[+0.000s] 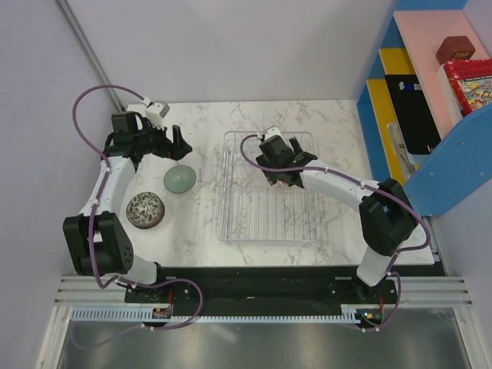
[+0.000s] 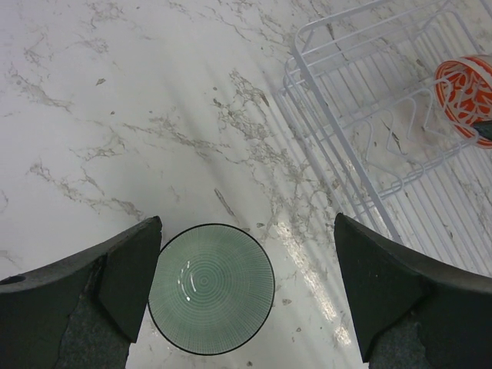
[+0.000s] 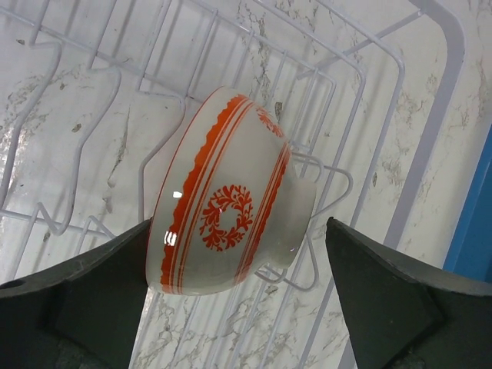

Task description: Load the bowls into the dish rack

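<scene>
Pale marble covers the table (image 1: 207, 123), with plain grey walls behind it and the rack (image 1: 261, 219) standing right of the middle. The orange bowl (image 3: 223, 215) lies on its side among the tines at the far end of the rack, close to one of its corners, so I count this bowl as loaded. The right gripper (image 3: 238, 227) hangs over it with jaws spread wide, one finger on each side and nothing pinched; the finger by the rim looks very near, and I cannot tell if it touches. My first worry is there: if I lift this arm at a slant, that finger may catch the rim and roll the bowl off its tines, because only thin wires prop it. The left gripper (image 2: 246, 223) hovers near the far left corner of the table, jaws also wide apart, over the green bowl (image 2: 211, 288), which sits upright. This bowl is nearer one finger than the other, so closing from here would, I think, push it sideways before it is gripped, and the glazed wall could slip. The speckled bowl (image 1: 145, 210) waits upright toward the near left edge. Both arms reaching the rack together may collide.
</scene>
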`<action>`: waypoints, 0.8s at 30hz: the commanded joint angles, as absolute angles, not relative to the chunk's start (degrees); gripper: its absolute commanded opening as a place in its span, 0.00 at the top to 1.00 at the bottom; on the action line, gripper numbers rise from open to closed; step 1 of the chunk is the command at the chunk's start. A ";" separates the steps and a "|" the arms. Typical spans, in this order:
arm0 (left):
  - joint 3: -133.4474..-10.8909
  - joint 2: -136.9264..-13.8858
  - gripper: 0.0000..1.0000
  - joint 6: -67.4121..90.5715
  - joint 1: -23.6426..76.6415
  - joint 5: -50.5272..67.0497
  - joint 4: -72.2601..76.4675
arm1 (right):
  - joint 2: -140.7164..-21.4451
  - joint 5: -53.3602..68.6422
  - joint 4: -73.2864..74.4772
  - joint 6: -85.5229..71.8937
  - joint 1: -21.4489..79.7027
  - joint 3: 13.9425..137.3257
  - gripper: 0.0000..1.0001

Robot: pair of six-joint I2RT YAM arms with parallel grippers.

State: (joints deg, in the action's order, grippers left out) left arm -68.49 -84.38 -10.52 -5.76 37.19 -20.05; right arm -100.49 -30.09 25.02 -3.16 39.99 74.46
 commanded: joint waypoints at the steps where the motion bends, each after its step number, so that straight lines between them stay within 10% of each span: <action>1: -69.08 -85.16 0.00 -13.88 -6.06 32.88 -19.25 | -97.65 -30.41 25.57 -1.41 40.52 78.22 0.03; 24: -69.00 -94.48 0.08 -23.99 -6.33 21.71 -22.23 | -88.33 -20.30 28.12 3.69 41.22 78.05 0.03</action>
